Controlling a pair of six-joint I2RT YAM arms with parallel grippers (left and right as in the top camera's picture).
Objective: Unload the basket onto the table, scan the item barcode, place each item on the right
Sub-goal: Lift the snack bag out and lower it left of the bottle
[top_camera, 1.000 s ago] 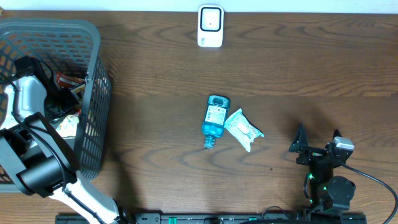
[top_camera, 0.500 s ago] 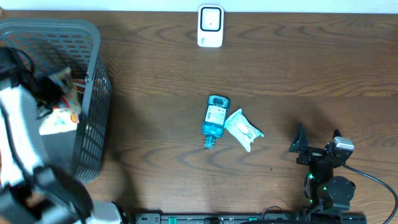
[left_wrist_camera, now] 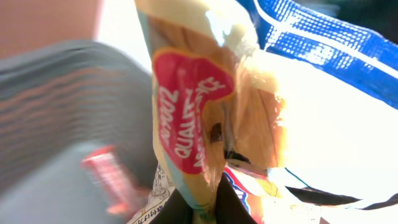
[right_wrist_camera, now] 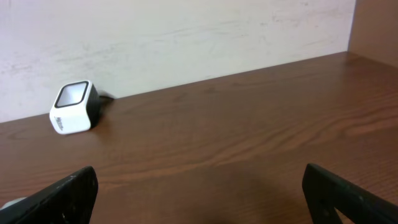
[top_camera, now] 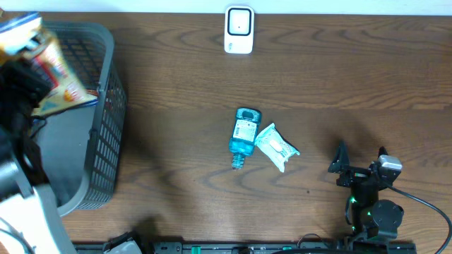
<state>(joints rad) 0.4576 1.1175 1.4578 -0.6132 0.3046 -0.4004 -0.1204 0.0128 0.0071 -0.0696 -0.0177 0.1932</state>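
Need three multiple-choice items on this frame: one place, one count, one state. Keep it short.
1. Where is the white scanner? A) far edge of the table, middle B) near edge, left corner C) held in the air
2. How many items lie mid-table? A) one B) two C) four
3. The left gripper is: A) open, empty B) shut on the snack bag C) resting on the table
Key: 1 A, by the far edge; 2 B, blue bottle and white packet; 3 B, bag pinched over the basket.
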